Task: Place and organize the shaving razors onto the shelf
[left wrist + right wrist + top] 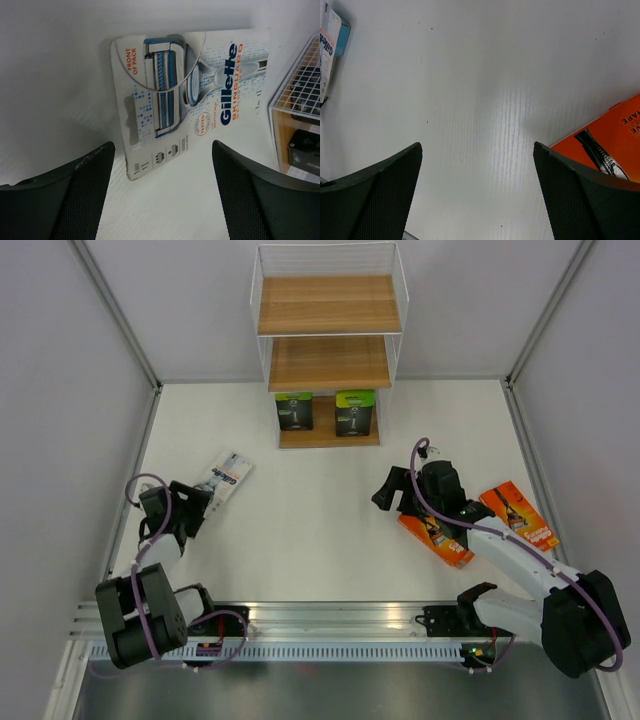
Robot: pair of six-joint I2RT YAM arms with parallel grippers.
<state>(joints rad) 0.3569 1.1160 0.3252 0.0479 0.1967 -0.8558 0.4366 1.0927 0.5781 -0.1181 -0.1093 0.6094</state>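
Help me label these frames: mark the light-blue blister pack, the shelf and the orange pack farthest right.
Light-blue blister pack (190, 100), left wrist view, middle of its card.
Shelf (329, 304), top external view, bare top board.
Rightmost orange pack (519, 517), top external view, centre of its face.

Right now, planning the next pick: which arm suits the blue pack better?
Left. The left claw, open, faces the blue pack up close; the right claw is far off, beside an orange pack.

White table (320, 540), matte, walls on three sides. Tall wooden shelf (329, 305) stands at far edge, centre. Light-blue razor pack (226, 476) lies flat near left side, face up, turned at angle. Orange razor pack (447, 546) lies flat on right half. Second orange razor pack (518, 515) near it, closer to right wall.
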